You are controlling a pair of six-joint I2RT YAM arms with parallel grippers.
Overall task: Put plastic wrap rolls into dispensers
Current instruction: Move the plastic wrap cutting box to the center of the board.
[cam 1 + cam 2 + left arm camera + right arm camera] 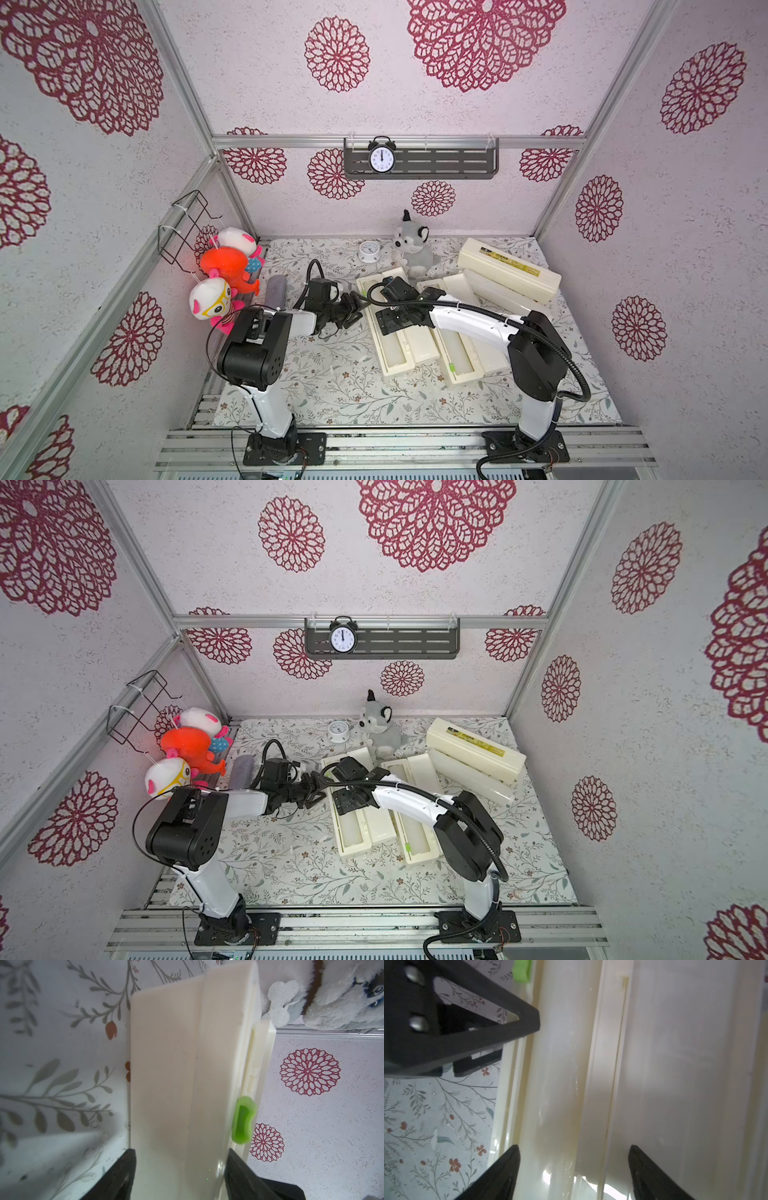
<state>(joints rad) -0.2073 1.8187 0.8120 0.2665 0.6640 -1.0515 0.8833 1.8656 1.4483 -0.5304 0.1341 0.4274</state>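
Note:
Two dispensers lie open mid-table in both top views, the left dispenser [422,351] [380,829] and the right dispenser [490,361]. Each has a plastic wrap roll in its trough [392,353] [455,353]. A closed, labelled dispenser [509,268] sits back right with a loose roll [494,293] against it. My left gripper [358,306] [180,1153] is open around the left dispenser's outer wall [166,1064], near its green slider [243,1120]. My right gripper [395,326] [574,1149] hangs open over that dispenser. Its fingers straddle the glossy roll [560,1084] and part of the lid [685,1064].
A grey plush wolf [411,253] and a small white clock [368,251] stand behind the open dispensers. A grey fuzzy pouch [275,291] lies at the left, under plush toys [226,270] hung on the wall by a wire basket [187,226].

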